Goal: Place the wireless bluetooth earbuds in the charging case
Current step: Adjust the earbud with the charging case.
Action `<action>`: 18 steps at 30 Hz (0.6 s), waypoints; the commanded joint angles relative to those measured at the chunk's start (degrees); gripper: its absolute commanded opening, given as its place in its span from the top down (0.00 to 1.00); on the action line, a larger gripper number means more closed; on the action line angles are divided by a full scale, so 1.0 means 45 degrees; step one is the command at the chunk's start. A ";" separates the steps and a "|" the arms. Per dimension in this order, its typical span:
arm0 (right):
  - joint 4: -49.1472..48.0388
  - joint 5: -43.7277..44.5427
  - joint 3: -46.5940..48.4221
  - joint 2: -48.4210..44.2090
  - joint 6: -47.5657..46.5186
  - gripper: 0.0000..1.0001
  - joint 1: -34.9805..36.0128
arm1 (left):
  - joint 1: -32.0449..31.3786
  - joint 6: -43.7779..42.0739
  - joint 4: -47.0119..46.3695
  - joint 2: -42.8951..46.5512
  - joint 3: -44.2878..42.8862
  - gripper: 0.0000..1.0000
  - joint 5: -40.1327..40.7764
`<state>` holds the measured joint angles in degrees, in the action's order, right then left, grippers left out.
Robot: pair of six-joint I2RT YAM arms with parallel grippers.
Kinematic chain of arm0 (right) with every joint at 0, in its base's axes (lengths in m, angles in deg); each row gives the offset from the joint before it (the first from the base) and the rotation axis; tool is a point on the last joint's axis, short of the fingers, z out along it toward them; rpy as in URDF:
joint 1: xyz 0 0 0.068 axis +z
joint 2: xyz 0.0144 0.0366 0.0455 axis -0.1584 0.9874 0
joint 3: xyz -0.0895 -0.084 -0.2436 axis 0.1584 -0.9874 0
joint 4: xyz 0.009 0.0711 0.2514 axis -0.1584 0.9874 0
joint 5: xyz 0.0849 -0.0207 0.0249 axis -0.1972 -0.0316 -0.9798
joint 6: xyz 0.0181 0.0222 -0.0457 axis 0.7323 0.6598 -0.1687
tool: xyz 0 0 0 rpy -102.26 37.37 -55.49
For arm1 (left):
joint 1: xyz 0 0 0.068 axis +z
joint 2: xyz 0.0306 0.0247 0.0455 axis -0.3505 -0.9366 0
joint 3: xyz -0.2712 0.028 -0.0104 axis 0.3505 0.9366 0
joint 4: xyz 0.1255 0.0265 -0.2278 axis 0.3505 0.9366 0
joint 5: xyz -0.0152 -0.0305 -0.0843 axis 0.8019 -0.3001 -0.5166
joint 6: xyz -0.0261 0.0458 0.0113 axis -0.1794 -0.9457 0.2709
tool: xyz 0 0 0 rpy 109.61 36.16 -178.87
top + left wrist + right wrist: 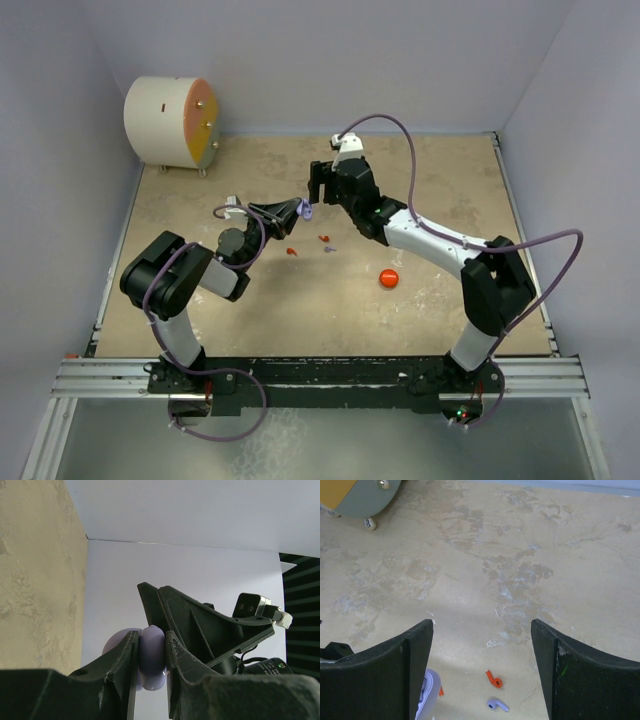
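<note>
Aloft, left gripper (151, 644) clamps lavender case (151, 664).
Right gripper (481, 630) gapes wide, holding nothing; red earbud (494, 679), lavender earbud (498, 705) lie on table (530, 550) below.

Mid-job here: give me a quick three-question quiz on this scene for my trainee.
1. True or false: the left claw is shut on the lavender case.
2. The right claw is: A) open B) shut on an earbud C) shut on the lavender case.
3. Fill in: the red earbud and lavender earbud lie on the ___.
Key: 1 true; 2 A; 3 table.
</note>
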<state>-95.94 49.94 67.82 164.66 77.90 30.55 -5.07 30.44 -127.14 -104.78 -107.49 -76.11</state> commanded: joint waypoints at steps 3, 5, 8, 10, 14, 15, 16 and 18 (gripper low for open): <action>-0.0166 0.0134 0.0688 0.0121 -0.0212 0.19 -0.0056 | -0.0003 -0.0384 -0.0535 0.0419 -0.0343 1.00 -0.0061; -0.0159 0.0127 0.0652 0.0098 -0.0201 0.19 -0.0060 | 0.0002 -0.0417 -0.0472 0.0417 -0.0384 1.00 -0.0076; -0.0118 0.0169 0.0629 0.0073 -0.0230 0.19 -0.0051 | 0.0002 -0.0445 -0.0429 0.0391 -0.0438 1.00 -0.0080; -0.0088 0.0178 0.0629 0.0083 -0.0243 0.19 -0.0062 | -0.0001 -0.0463 -0.0429 0.0388 -0.0454 1.00 -0.0091; -0.0057 0.0187 0.0649 0.0130 -0.0277 0.19 -0.0051 | -0.0003 -0.0484 -0.0372 0.0398 -0.0467 1.00 -0.0101; -0.0039 0.0234 0.0649 0.0149 -0.0307 0.19 -0.0062 | 0.0001 -0.0492 -0.0353 0.0397 -0.0468 1.00 -0.0096; -0.0040 0.0242 0.0649 0.0151 -0.0347 0.19 -0.0048 | -0.0006 -0.0503 -0.0336 0.0399 -0.0486 1.00 -0.0095; -0.0073 0.0202 0.0654 0.0151 -0.0376 0.19 -0.0050 | 0.0002 -0.0507 -0.0331 0.0371 -0.0508 1.00 -0.0091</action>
<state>-95.45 49.87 68.13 165.60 77.16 30.57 -5.07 29.59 -127.10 -104.78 -107.97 -76.11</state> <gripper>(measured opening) 0.809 0.236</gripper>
